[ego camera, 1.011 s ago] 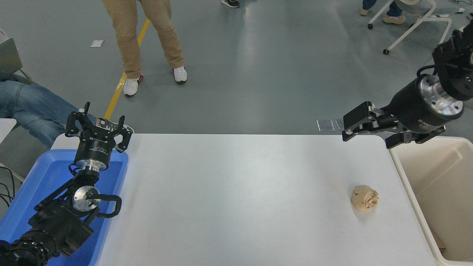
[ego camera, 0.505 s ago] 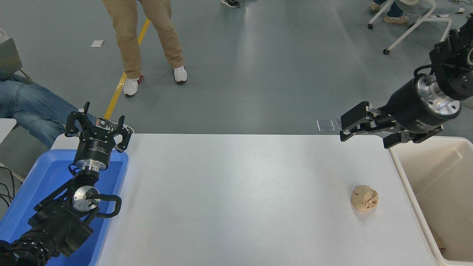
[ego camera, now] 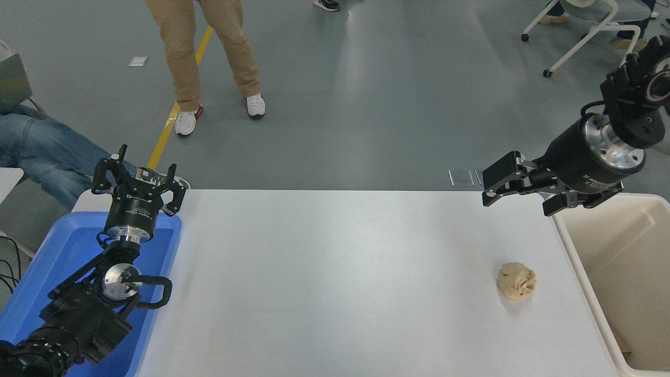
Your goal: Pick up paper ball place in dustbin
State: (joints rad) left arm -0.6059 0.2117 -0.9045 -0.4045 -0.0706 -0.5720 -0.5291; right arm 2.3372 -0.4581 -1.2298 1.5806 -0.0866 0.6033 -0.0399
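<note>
The paper ball, a wrinkly tan wad, lies on the white table near its right side. The dustbin, a cream-beige bin with a thick rim, stands just off the table's right edge. My right gripper is open and empty, hanging in the air over the table's far right corner, well above and behind the ball. My left gripper is open and parked at the lower left over the blue tray.
A shallow blue tray sits at the table's left end under my left arm. A person in tan trousers stands beyond the far edge. A seated person's jeans-clad leg is at the far left. A wheeled chair stands at top right.
My right arm has barely moved, with the open fingers staying over the table's far right corner. The ball and the left arm have not moved.
</note>
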